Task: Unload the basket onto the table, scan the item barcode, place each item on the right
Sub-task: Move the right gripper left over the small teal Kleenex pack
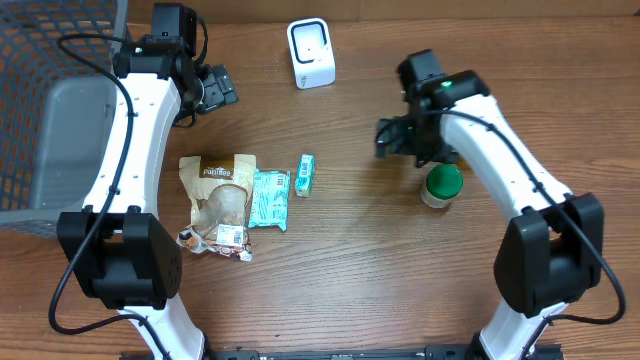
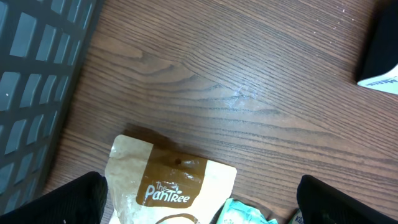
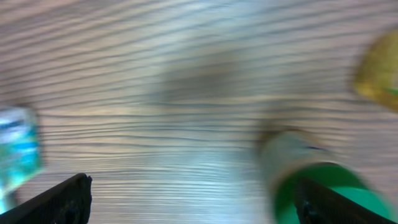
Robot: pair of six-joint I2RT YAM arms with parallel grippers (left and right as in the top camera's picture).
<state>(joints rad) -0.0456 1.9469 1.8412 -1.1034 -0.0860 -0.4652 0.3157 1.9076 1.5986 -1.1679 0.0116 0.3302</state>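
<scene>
Probably a mock shop checkout, staged on a brown wood-grain tabletop (image 1: 380, 250): a small white boxy barcode scanner (image 1: 311, 54) at the far edge, a grey slotted plastic basket (image 1: 40, 90) alongside, and a brown paper snack pouch (image 1: 220, 195) among the packaged groceries.

The brown and cream paper pouch (image 2: 171, 186) carries the brand "The PanTree" in white letters on its brown band, clear in the left wrist view. On the teal foil packet (image 1: 268, 198) and the small teal carton (image 1: 305, 174) there is print, but it is too small to read.
</scene>
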